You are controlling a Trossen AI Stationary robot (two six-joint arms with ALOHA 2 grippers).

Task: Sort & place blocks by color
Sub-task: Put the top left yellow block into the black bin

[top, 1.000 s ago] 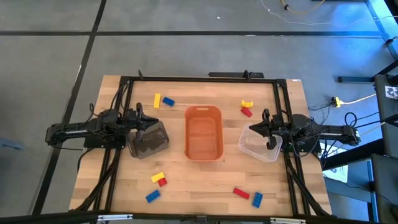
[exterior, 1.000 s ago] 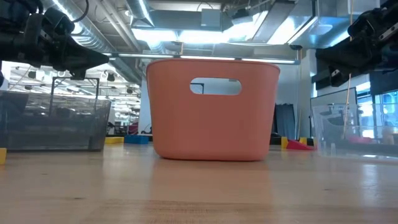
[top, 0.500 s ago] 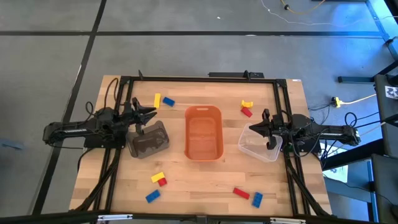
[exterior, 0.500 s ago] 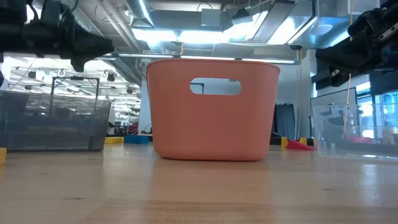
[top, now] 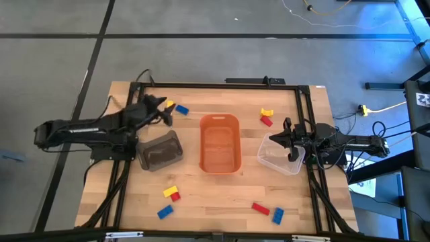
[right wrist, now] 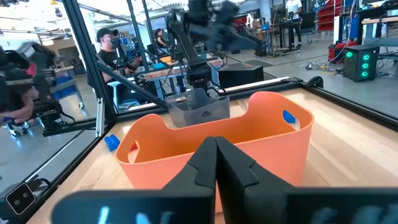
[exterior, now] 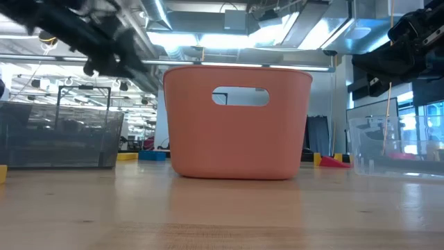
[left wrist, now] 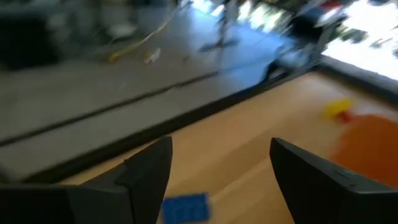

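while the left gripper [top: 163, 107] is hovering spread near the small blue plastic brick [left wrist: 185, 206]:
centre both fingers astride it before descending; right gripper [top: 293, 142] is waiting, pressed together.

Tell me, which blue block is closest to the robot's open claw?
The blue block beside a yellow block, just past the open left gripper. The two other blue ones lie along the opposite table edge.
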